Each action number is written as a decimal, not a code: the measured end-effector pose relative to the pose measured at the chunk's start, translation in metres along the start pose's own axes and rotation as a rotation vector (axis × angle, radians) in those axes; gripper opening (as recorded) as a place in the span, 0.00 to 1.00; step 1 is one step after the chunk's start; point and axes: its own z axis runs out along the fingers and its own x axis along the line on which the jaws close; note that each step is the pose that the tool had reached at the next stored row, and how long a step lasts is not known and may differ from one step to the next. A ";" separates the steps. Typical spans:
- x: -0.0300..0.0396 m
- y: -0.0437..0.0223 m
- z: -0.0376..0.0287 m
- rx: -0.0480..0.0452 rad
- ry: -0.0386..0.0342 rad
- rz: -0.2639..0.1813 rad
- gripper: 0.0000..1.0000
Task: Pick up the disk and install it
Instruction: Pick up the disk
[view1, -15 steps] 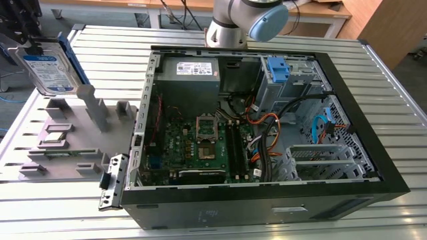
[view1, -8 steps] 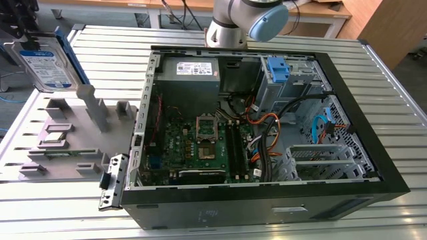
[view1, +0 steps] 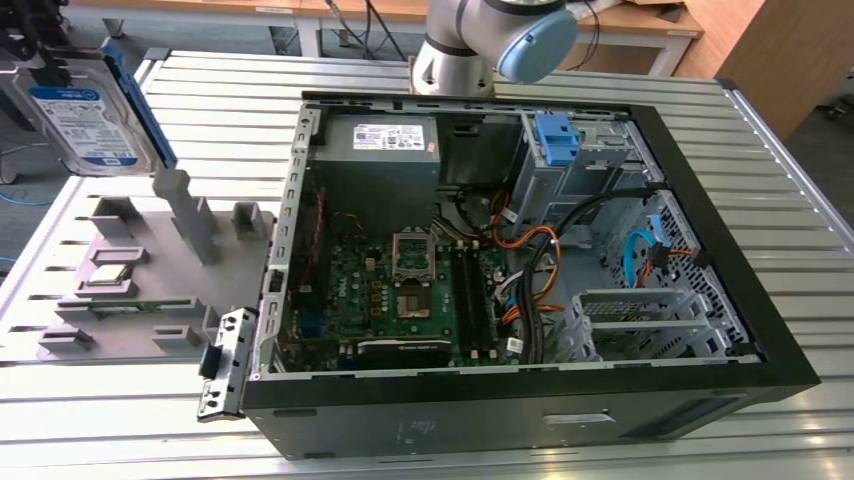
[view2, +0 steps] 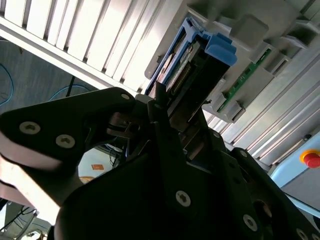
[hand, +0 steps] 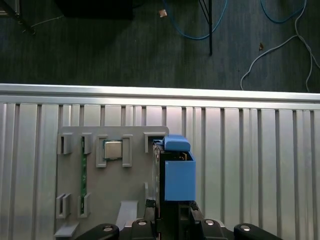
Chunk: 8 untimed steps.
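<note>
table (hand: 250, 150) below, disk (hand: 179, 177) in end effector (hand: 172, 216)

Arm (view1: 470, 42): pale grey joint with blue cap, top middle of exterior view. Wrist reaches out to exterior view's far left, up at top corner. Gripper (view2: 177, 112) in second wrist view: black fingers (view2: 162, 125) clamped on one end of disk (view2: 200, 70), one finger on each flat face. Disk held on edge, free end pointing away from wrist. First wrist view: gripper points straight down, finger linkages spread to both sides.
</note>
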 end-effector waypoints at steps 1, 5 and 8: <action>-0.0002 0.0001 -0.0018 -0.0001 0.0000 0.000 0.35; -0.0008 0.0004 -0.0089 0.0000 0.0000 0.000 0.35; -0.0013 0.0006 -0.0144 -0.0001 0.0000 0.000 0.35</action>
